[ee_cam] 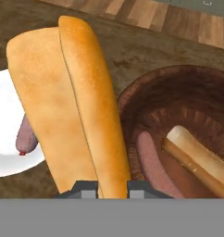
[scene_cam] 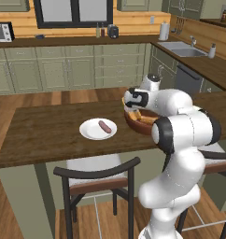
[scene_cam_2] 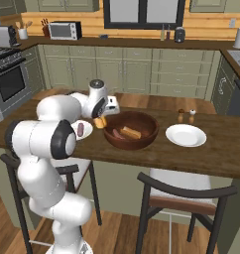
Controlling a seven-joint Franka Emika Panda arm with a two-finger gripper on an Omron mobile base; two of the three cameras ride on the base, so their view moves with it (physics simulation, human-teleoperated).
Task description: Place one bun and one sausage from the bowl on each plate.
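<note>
A: Bun right up against the lens, long and golden-orange, running up from the tool tips at the bottom of the hand view. Both dark fingertips sit tight against its lower end. Jaws closed on it.

B: Confirmed from the right base view. Tool hangs just above the near-left rim of the bowl, orange bun poking out below it, clear of the bowl's contents.

A: What's under the held bun?

B: It spans the gap between bowl and the left plate, over the brown bench. Left plate carries one sausage, partly hidden behind the bun in the hand view; plain in the left base view, sausage lying on plate.

A: Bowl contents?

B: Second bun lying slantwise inside, second sausage beside it, nearer the tool. Same pair in the right base view: bun, sausage.

A: Other plate?

B: Right plate sits on the bench just beyond the bowl's right side. Two small shakers stand behind it.
</note>
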